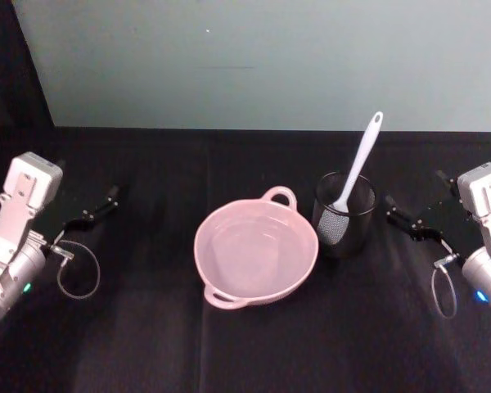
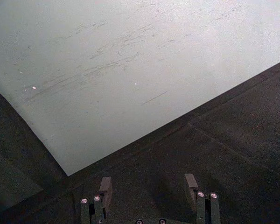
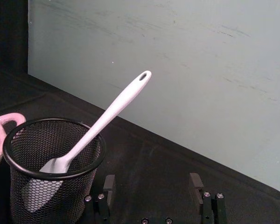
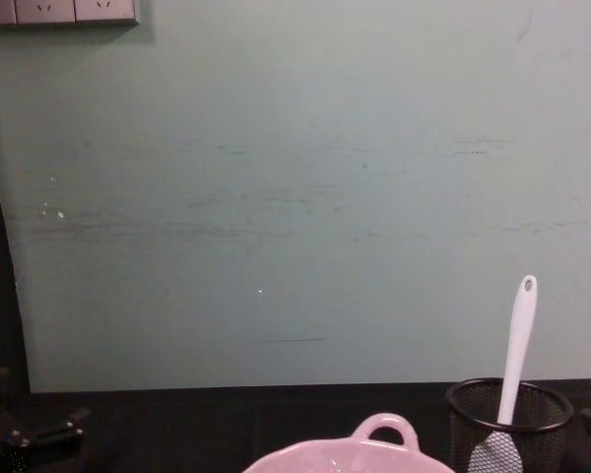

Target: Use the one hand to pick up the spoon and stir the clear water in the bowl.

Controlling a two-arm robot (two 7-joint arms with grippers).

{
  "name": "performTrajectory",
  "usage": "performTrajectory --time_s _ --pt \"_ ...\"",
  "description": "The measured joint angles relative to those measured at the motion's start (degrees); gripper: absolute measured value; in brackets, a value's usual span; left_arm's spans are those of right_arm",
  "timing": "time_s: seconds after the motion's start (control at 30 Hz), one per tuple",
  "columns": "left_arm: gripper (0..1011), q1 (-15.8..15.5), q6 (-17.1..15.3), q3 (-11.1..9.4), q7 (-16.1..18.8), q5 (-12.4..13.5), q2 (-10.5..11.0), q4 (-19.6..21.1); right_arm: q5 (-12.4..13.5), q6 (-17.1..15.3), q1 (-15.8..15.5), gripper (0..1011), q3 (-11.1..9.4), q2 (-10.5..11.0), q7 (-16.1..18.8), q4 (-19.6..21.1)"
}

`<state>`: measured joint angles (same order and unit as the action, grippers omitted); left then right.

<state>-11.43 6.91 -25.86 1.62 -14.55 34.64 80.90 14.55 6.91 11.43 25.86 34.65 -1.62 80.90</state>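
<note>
My right gripper (image 1: 409, 219) hangs spread beside the mesh cup (image 1: 344, 214); I'd pinch the spoon (image 1: 358, 168) high, lift straight; left gripper (image 1: 94, 211) parked, likewise spread.

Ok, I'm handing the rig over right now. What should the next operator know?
Left gripper: open, empty, over the left side of the table, far from the job's things.
Right gripper: open, empty, just right of the mesh cup.
Spoon: scoop down in the mesh cup, handle leaning out above its rim.
Bowl: mid-table, left of the cup, appears to hold clear water.
Done: nothing; spoon not picked up.
Left: grasp the handle (the right arm looks nearer), lift it out, stir the water.
</note>
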Motion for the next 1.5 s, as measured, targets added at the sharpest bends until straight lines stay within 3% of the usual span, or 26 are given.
performTrajectory --time_s 0.77,0.9,1.07,1.2,1.3,1.33,1.37,1.43,1.5 --pt "1011 0.00 0.00 0.00 0.00 0.00 0.00 0.00 0.01 0.01 -0.02 1002 -0.04 0.00 0.03 0.00" --pt "1011 0.00 0.00 0.00 0.00 0.00 0.00 0.00 1.21 0.05 -2.01 1003 -2.04 1.30 0.83 2.15" --pt "1011 0.00 0.00 0.00 0.00 0.00 0.00 0.00 6.01 -0.91 -6.28 1003 -5.53 3.69 3.91 7.45" --pt "1011 0.00 0.00 0.00 0.00 0.00 0.00 0.00 14.13 -2.38 -8.65 1003 -9.15 4.30 8.98 11.11" --pt "1011 0.00 0.00 0.00 0.00 0.00 0.01 0.00 18.62 -3.80 -8.71 1003 -10.71 3.98 11.90 11.98" --pt "1011 0.00 0.00 0.00 0.00 0.00 0.00 0.00 21.33 -5.13 -8.20 1002 -11.50 3.48 13.85 12.04" --pt "1011 0.00 0.00 0.00 0.00 0.00 0.00 0.00 21.33 -5.13 -8.20 1003 -11.50 3.48 13.85 12.04" --pt "1011 0.00 0.00 0.00 0.00 0.00 0.00 0.00 25.60 -8.33 -6.19 1002 -12.28 2.12 16.83 11.11" --pt "1011 0.00 0.00 0.00 0.00 0.00 0.00 0.00 27.26 -10.06 -4.88 1003 -12.38 1.35 18.08 10.18"
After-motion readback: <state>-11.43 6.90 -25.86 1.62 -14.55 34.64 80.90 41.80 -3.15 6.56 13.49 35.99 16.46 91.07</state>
